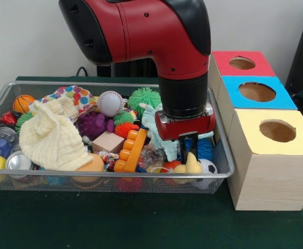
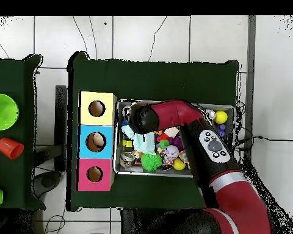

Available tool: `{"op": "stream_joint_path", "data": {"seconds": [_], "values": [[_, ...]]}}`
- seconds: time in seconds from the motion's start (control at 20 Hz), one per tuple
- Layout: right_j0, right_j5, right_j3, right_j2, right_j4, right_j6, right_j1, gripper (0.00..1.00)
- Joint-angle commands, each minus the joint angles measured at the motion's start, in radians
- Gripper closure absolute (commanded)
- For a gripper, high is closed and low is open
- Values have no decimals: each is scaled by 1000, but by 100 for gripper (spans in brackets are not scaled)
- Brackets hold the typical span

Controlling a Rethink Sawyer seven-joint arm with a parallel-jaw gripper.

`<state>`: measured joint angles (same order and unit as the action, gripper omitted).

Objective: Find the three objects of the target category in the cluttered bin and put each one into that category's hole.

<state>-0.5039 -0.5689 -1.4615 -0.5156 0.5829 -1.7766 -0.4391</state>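
Note:
The wire mesh bin [image 1: 115, 84] lies on the green table, full of toys; the overhead view shows it too [image 2: 237, 122]. My gripper [image 1: 189, 154] is low in the bin's near right corner, right over a small yellow toy figure [image 1: 192, 165] next to a soccer ball [image 1: 208, 167]. Whether it holds the figure does not show. An orange-yellow rounded toy [image 1: 92, 165] lies half under a cream cloth [image 1: 53, 137]. The red-topped box's hole [image 1: 242, 63] is farthest back, right of the bin, and also shows in the overhead view [image 2: 94, 174]. The arm hides the gripper in the overhead view.
A blue-topped box [image 1: 257, 92] and a yellow-topped box [image 1: 277, 130] stand in line with the red one. The bin also holds spiky balls [image 1: 143, 97], a baseball [image 1: 110, 102], an orange brick [image 1: 131, 150] and cans [image 1: 17, 161]. Cups [image 2: 10, 148] stand on a side table.

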Motion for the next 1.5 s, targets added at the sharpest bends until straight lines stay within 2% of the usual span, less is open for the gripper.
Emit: {"op": "stream_joint_path", "data": {"seconds": [0.05,0.1,0.8,1.15,1.2,1.5], "values": [[11,59,-43,29,36,-16,39,100],[11,54,-43,30,34,-15,39,0],[-1,16,-82,9,0,-10,-3,0],[8,52,-73,23,11,-37,-1,0],[7,43,-74,22,6,-33,1,100],[7,33,-69,21,6,-24,4,100]]}}
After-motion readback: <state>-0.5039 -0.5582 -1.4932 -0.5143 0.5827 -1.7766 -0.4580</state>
